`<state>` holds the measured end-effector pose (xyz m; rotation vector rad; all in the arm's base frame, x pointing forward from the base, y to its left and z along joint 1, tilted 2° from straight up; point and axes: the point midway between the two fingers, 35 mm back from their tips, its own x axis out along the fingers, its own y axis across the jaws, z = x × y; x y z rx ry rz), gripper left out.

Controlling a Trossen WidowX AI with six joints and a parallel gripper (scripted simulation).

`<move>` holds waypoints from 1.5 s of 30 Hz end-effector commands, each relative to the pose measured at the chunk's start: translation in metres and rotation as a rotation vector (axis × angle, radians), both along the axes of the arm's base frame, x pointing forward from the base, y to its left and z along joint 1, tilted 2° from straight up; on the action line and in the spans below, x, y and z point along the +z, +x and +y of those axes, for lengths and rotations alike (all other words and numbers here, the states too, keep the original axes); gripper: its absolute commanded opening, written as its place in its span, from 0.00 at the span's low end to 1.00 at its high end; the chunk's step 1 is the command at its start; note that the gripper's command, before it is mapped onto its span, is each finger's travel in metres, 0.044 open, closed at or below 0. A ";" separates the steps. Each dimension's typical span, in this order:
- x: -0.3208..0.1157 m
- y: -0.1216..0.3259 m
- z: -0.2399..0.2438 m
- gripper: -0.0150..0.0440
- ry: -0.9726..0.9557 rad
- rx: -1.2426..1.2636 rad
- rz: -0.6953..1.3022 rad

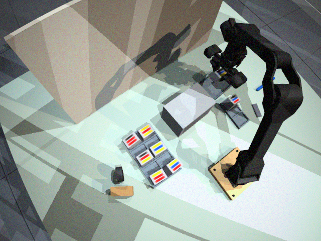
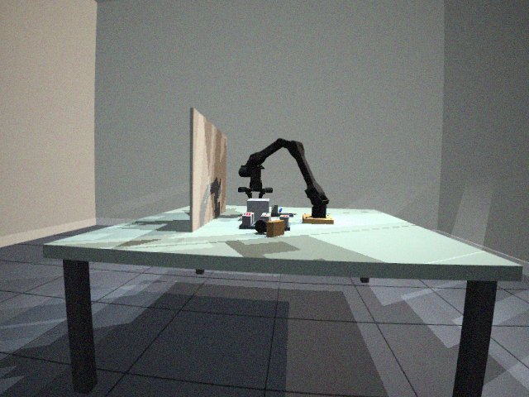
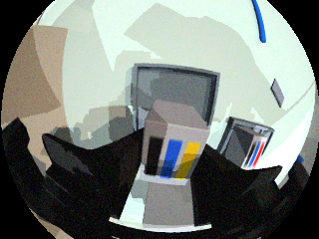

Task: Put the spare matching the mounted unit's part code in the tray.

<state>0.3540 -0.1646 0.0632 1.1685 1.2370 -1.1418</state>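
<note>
Pale green tabletop, six striped blocks in one rack, one block gripped.

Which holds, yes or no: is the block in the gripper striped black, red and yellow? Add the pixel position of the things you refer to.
No, the gripper point(image 1: 222, 73) point(image 2: 254, 195) point(image 3: 169, 134) holds a block point(image 1: 220, 72) point(image 3: 174, 134) striped black, blue and yellow.

Held unit between gripper fingertips; tray below; box beside tray; farther from gripper, past box, six-unit rack; nearer, smaller tray.
</note>
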 end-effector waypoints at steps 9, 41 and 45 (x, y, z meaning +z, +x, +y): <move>-0.009 -0.002 0.001 0.25 0.003 -0.004 0.002; -0.026 -0.005 0.003 0.34 0.000 0.000 0.000; -0.026 -0.005 0.003 0.52 0.000 0.000 0.000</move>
